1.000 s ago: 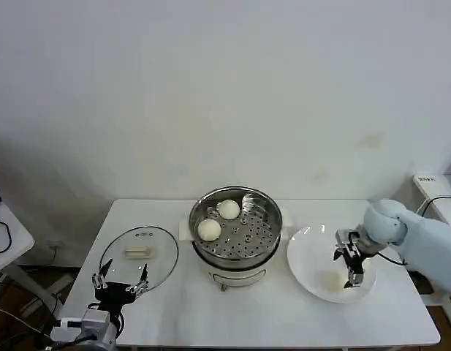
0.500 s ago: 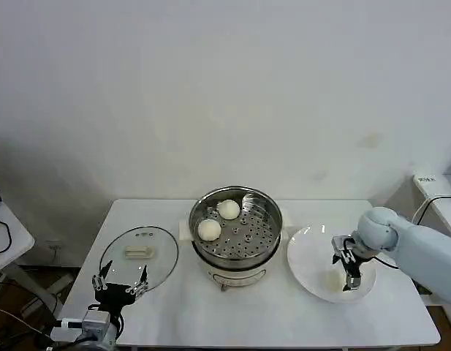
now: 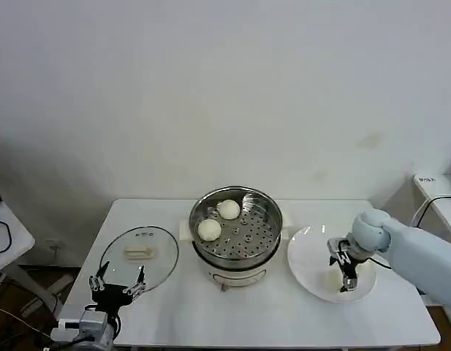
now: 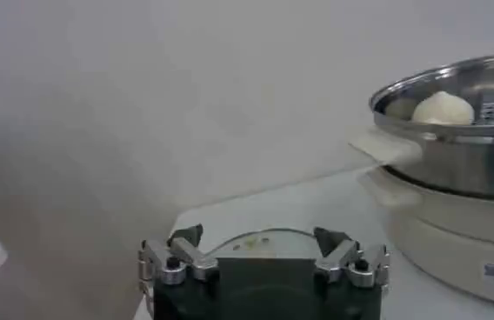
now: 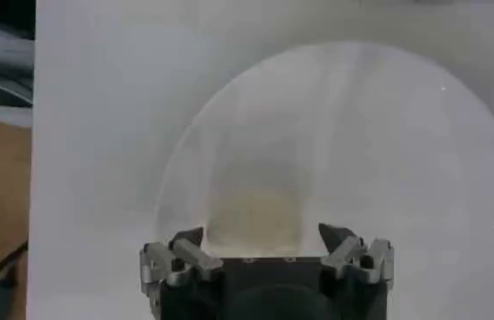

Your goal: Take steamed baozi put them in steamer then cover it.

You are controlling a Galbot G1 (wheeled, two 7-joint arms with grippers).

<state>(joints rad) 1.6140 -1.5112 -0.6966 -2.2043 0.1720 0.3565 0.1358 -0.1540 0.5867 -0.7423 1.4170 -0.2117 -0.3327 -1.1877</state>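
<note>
1. A white bench (image 3: 276, 325) carries three things in a row: a glass lid (image 3: 139, 257) on the robot's left, a steel steamer (image 3: 235, 232) in the middle, and a white plate (image 3: 313, 252) on the right.
2. Two buns (image 3: 218, 219) sit on the steamer's perforated tray, both toward its back left.
3. A third bun (image 3: 332, 278) lies on the plate, on the side nearer the robot; it is pale against the plate and hard to make out.
4. The right gripper (image 3: 343, 276) hangs over the plate, pointing down, with its fingers spread. In the right wrist view that bun (image 5: 263, 211) lies directly ahead of the gripper (image 5: 264, 239), centred between the open fingertips and not yet pinched.
5. The bun is round, so no long axis matters; I judge the next move to be a straight drop and a close.
6. The steamer lies to the left of the right gripper, near the plate's edge.
7. The left gripper (image 3: 116, 284) waits high at the bench's front left, fingers spread, just beside the near rim of the lid. It is the arm nearer the lid, and well apart from the plate.
8. The lid's cream handle (image 3: 137, 253) runs left to right.
</note>
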